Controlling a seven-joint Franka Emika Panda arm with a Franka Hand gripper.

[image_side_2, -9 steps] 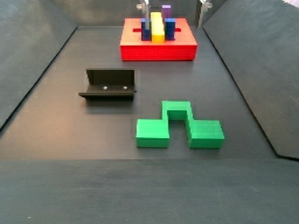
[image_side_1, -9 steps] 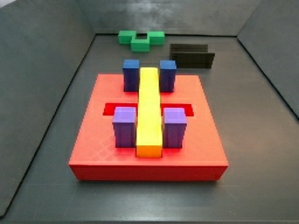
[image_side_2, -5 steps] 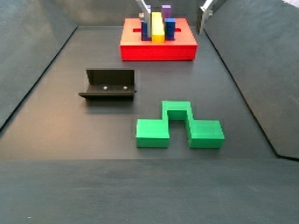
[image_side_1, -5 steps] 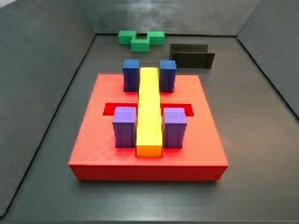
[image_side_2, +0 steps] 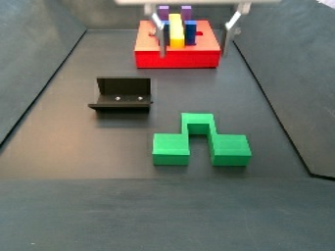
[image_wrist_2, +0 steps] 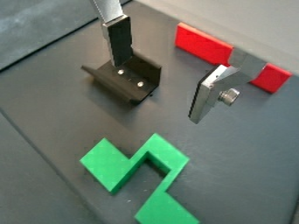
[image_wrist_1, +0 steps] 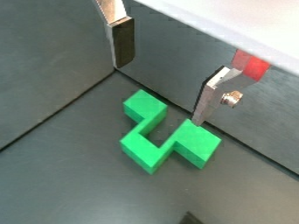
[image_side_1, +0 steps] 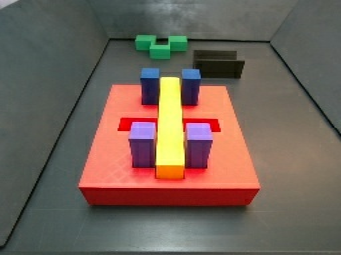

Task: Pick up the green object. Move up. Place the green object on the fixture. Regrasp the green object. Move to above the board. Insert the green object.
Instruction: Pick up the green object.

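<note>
Green object point(image_wrist_1: 166, 137) flat on the floor, apart from fixture point(image_wrist_2: 128, 79); claw point(image_wrist_1: 166, 79) overhead, wide open, empty.

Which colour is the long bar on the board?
Yellow bar, clearest in a side view; the hand is elsewhere.

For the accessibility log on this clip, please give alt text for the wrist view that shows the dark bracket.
The open gripper hangs empty above the dark floor, its two silver fingers apart. Below it lies the green object, untouched. The fixture stands beside one finger, with pieces of the red board beyond.
</note>
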